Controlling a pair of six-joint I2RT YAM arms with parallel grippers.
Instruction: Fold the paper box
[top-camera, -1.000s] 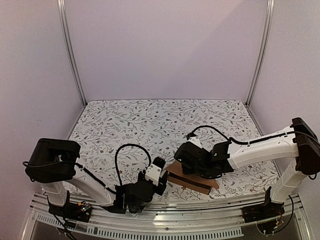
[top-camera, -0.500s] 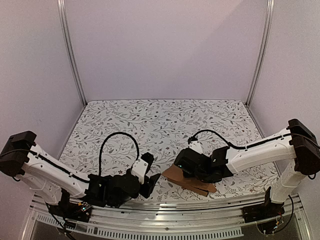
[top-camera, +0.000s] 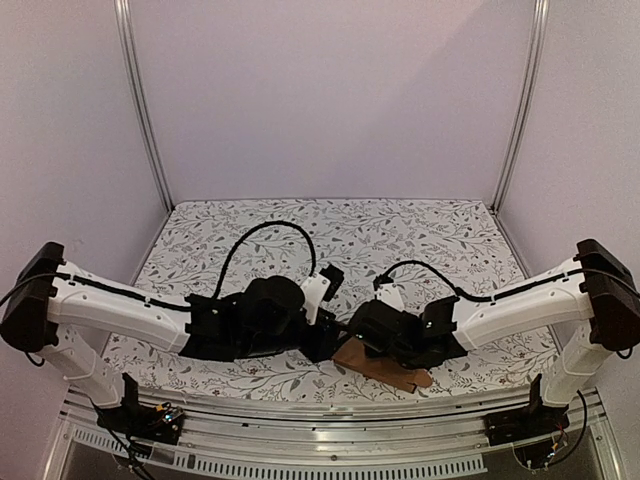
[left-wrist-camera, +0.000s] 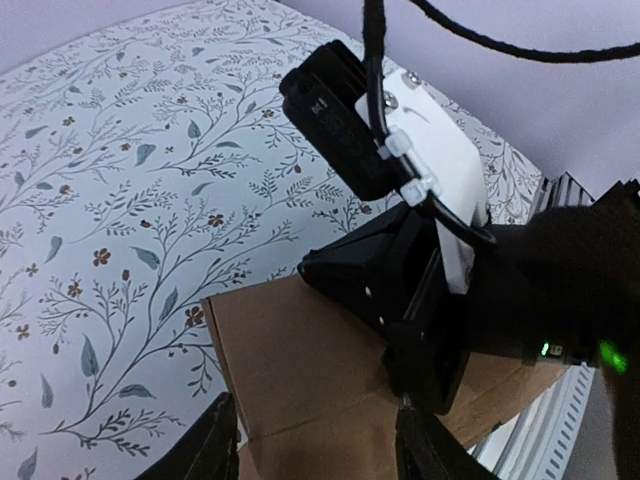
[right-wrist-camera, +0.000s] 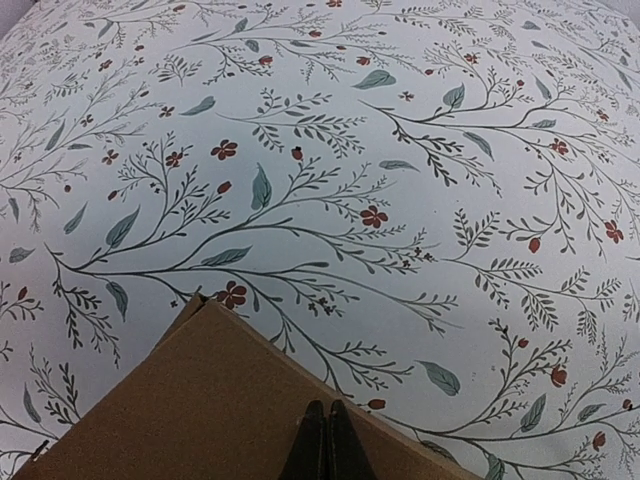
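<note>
— near the table's front edge, just right of its middle: what is the brown shape?
— the paper box, a plain cardboard piece lying on the table, partly under both wrists. in the right wrist view one of its corners points toward the far edge.
— how are the arms posed?
— the left arm reaches low from the left front corner, forearm nearly level, wrist turned toward the box. the right arm comes from the right front corner, forearm sloping down to the box. the two wrists meet over the box's left end.
— and the jaws?
— the left gripper is released: its fingers stand apart with cardboard showing between them; whether they touch the board cannot be told. the right gripper is clenched, fingers pressed together, tips down over the box's top face; whether a flap is nipped between them cannot be told.
— the setting?
— the table surface is white, printed with grey leaves and small red flowers. pale lilac walls and two aluminium posts enclose it; a metal rail runs along the front edge.
</note>
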